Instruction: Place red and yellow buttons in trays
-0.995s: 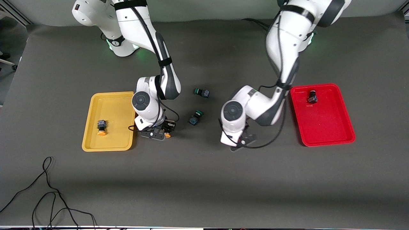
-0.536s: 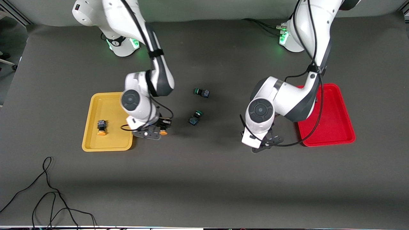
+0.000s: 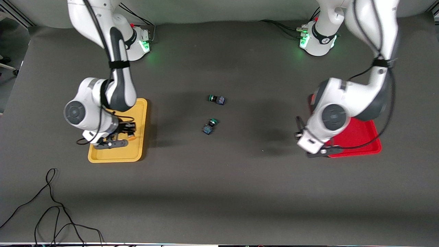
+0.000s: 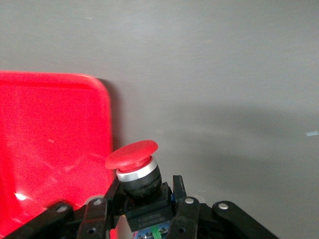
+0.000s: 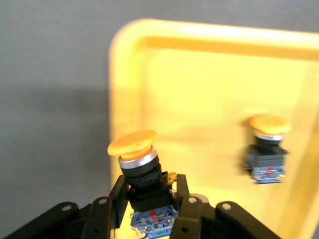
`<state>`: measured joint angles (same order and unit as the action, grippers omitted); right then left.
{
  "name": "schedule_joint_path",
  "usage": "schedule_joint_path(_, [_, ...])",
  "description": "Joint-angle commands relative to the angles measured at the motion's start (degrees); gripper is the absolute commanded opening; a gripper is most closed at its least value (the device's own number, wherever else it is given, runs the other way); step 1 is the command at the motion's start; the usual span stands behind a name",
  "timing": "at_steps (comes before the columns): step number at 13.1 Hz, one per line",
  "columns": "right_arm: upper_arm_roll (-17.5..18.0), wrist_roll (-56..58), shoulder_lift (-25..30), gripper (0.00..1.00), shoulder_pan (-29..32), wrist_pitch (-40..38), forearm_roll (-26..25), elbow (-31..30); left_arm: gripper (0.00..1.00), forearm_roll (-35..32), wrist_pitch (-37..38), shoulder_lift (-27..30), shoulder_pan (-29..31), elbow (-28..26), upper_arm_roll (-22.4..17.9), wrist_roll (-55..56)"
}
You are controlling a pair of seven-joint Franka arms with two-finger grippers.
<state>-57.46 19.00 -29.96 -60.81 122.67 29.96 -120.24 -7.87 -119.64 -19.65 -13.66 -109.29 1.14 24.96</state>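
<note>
My right gripper (image 3: pixel 127 134) is shut on a yellow-capped button (image 5: pixel 133 144) and holds it over the yellow tray (image 3: pixel 141 113), near the tray's edge (image 5: pixel 199 84). A second yellow button (image 5: pixel 268 149) lies in that tray; in the front view the arm hides it. My left gripper (image 3: pixel 323 150) is shut on a red-capped button (image 4: pixel 132 155) and holds it over the table at the near corner of the red tray (image 3: pixel 363 142), whose rim shows in the left wrist view (image 4: pixel 55 134). The arm covers most of the red tray, so any button lying in it is hidden.
Two green-capped buttons lie mid-table, one (image 3: pixel 216 99) farther from the front camera than the other (image 3: pixel 209 126). A loose black cable (image 3: pixel 51 206) lies near the table's front edge at the right arm's end.
Both arms have swung outward with their buttons. The right gripper went from beside the yellow tray to over it. The left gripper went from mid-table to the red tray's near corner.
</note>
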Motion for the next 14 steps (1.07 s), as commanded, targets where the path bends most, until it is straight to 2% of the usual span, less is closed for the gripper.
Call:
schedule_joint_path(1, [3.9, 4.2, -5.7, 0.02, 2.9, 1.5, 6.4, 0.4, 0.00, -5.5, -14.6, 7.2, 4.9, -17.9, 0.4, -5.1])
schedule_joint_path(2, [4.7, 4.8, -6.9, 0.02, 3.8, 1.4, 8.9, 0.4, 0.00, -7.8, -19.8, 7.0, 7.2, -21.6, 0.4, -7.3])
schedule_joint_path(3, [4.8, 4.6, -7.2, 0.16, 3.9, 1.2, 9.4, 0.4, 0.00, -9.7, -23.0, 6.0, 8.9, -23.5, 0.4, -8.9])
schedule_joint_path(4, [4.8, 4.4, -7.1, 0.49, 4.0, 0.9, 9.4, 0.7, 0.00, -11.6, -25.3, 5.2, 11.2, -24.5, 0.4, -10.0])
schedule_joint_path(5, [4.8, 4.0, -6.9, 0.99, 4.0, 0.7, 9.4, 0.9, 0.00, -12.6, -27.1, 4.5, 12.8, -25.6, 0.4, -10.8])
schedule_joint_path(6, [4.7, 3.9, -6.3, 1.00, 4.0, 0.6, 9.4, 0.9, 0.04, -12.7, -28.8, 3.8, 13.1, -26.1, 0.4, -11.5])
schedule_joint_path(7, [4.5, 3.7, -5.7, 1.00, 3.9, 0.6, 9.4, 1.1, 0.71, -12.7, -28.6, 3.4, 13.8, -26.2, 0.4, -11.5])
schedule_joint_path(8, [4.2, 3.8, -4.7, 1.00, 3.9, 0.3, 9.4, 1.1, 1.00, -12.6, -27.4, 3.7, 14.3, -25.7, 0.5, -11.1])
schedule_joint_path(11, [0.1, 3.7, -0.3, 1.00, 2.6, -4.1, 8.4, 3.9, 1.00, -11.8, -21.7, 5.6, 14.5, -21.9, 0.9, -11.3])
schedule_joint_path(14, [-6.6, 3.7, 0.2, 1.00, 0.4, -12.3, 7.8, 10.6, 1.00, -8.4, -9.3, 12.4, 13.8, -16.0, 1.1, -12.0])
